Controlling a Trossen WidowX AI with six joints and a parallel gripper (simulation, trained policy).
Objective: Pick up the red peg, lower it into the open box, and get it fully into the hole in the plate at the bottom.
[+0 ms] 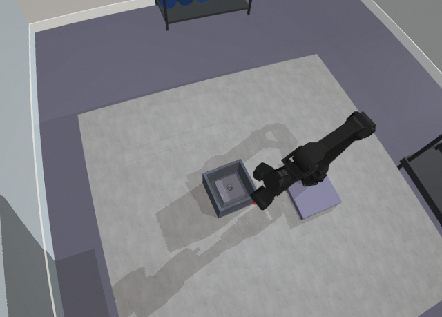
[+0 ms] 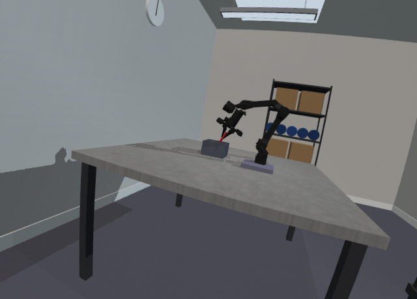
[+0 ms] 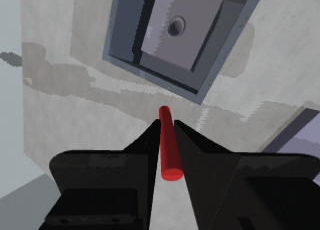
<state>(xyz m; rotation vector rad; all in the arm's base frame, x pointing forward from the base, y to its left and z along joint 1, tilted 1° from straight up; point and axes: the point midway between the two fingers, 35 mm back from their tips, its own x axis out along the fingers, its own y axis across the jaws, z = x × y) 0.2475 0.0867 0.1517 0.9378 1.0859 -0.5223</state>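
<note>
My gripper (image 3: 166,123) (image 2: 223,135) is shut on the red peg (image 3: 170,147) (image 2: 222,137) and holds it tilted, above the table. In the top view only a small bit of the red peg (image 1: 254,202) shows beside the black hand. The open grey-blue box (image 1: 211,195) (image 2: 214,149) (image 3: 150,80) stands on the table; in the wrist view it lies beyond the peg's far end. The plate (image 1: 223,195) (image 3: 200,20) at its bottom has a round hole (image 1: 229,187) (image 3: 175,26), which is empty. The peg is outside the hole, close to the box's near wall in the top view.
The arm's pale purple base block (image 1: 315,199) (image 2: 257,166) (image 3: 305,140) stands on the grey table (image 1: 142,146) (image 2: 202,174), to the right of the box in the top view. A shelf rack (image 2: 294,114) stands behind the table.
</note>
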